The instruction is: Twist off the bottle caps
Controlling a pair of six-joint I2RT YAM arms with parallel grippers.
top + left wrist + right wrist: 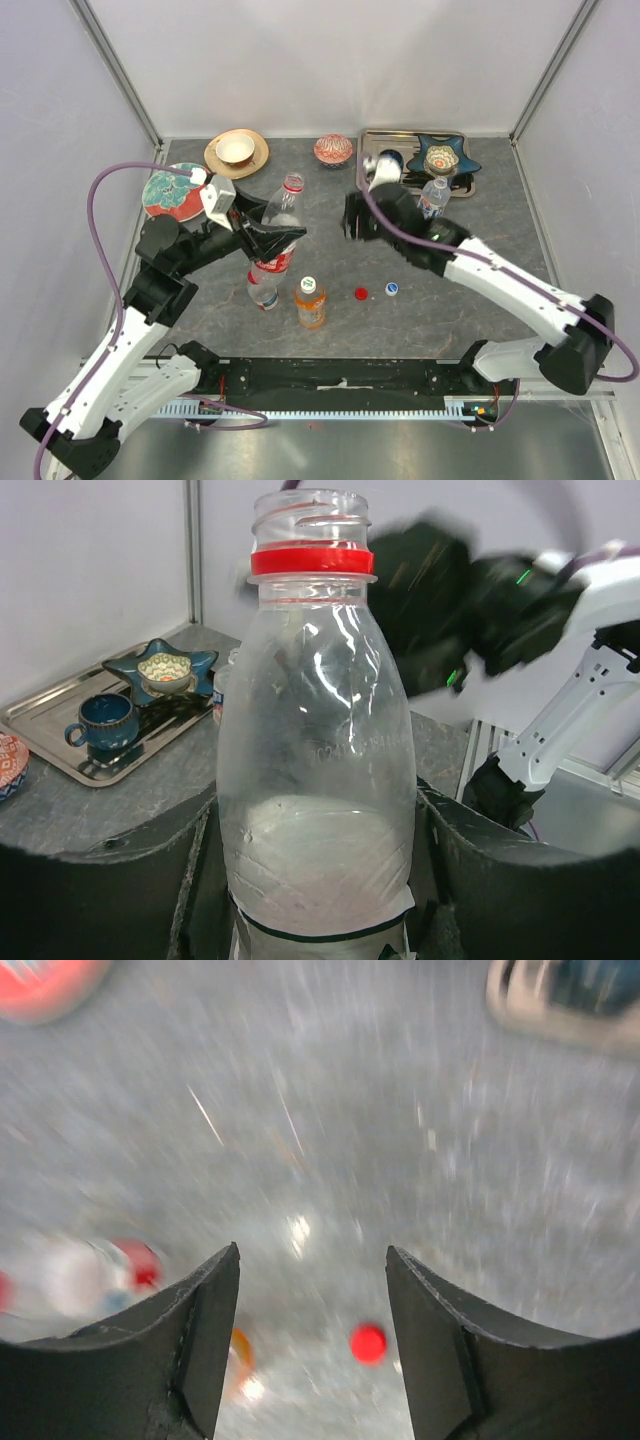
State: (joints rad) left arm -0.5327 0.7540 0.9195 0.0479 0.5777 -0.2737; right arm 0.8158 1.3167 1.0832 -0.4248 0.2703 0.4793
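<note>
Item: clear red-labelled bottle (315, 780), neck bare, clamped just above its label by left gripper (270, 240), upright above mid-table (420, 320). Right gripper (312, 1260): jaws apart, empty (view blurred). Red cap (361, 293) on table. Advice: set bottle down upright before releasing; orange bottle (310, 302) remains capped.

clear bottle (315, 780): base cut off by the bottom edge of the left wrist view
right arm (470, 610): motion-blurred behind it
tabletop (330, 1140): smeared
red cap (368, 1343): fuzzy
</note>
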